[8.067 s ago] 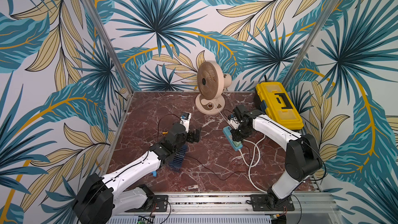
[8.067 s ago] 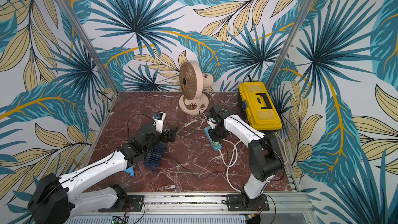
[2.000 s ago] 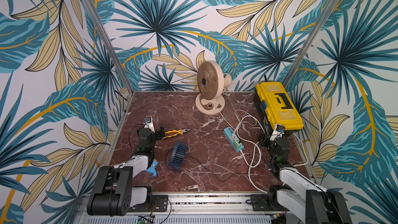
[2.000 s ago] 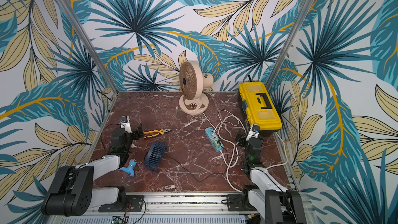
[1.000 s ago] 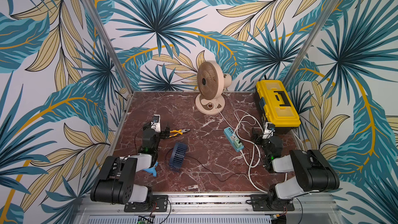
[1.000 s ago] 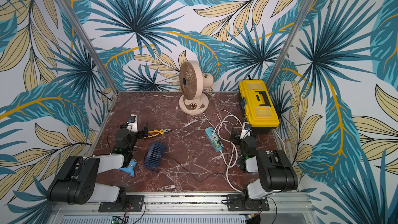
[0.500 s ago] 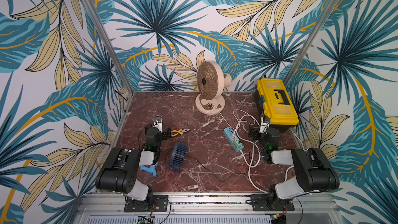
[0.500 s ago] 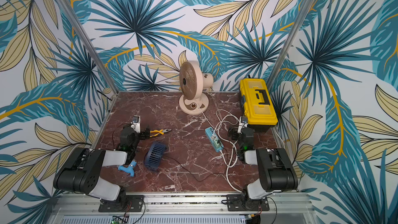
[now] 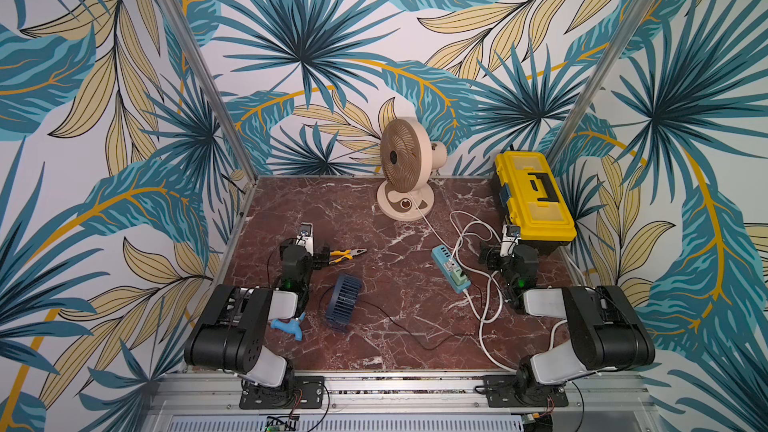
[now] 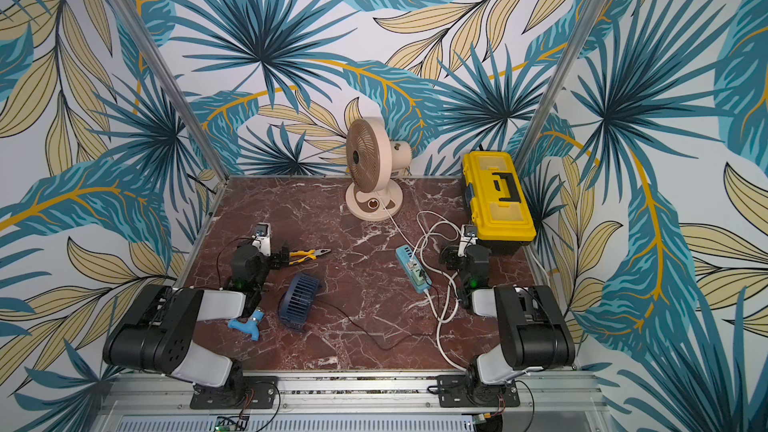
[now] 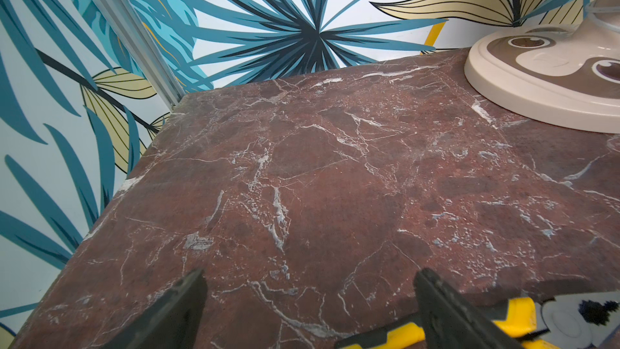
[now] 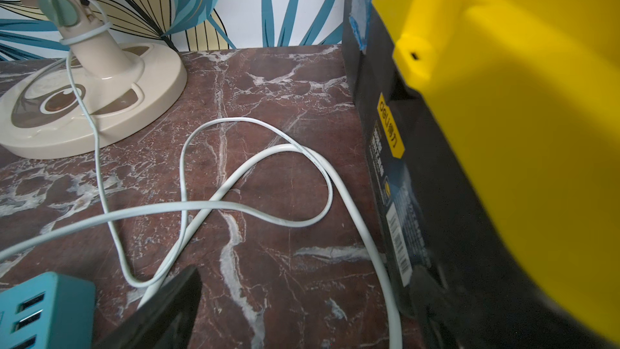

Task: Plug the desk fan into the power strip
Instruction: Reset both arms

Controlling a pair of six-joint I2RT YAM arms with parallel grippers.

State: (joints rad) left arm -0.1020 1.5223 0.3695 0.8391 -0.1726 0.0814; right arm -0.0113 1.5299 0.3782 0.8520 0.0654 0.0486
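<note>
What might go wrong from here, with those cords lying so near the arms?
The white cord loops beside the open right hand; a move might snag it and drag the power strip.
That hand sits close to the yellow toolbox and might bump it.
The left hand is beside the pliers and might knock them.

Bright, even light, soft shadows; right wrist view blurs the close yellow toolbox [image 12: 520, 129].

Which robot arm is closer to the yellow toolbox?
Right. The right gripper sits beside the yellow toolbox, at its near end; the left gripper is across the table, by the pliers.
</note>
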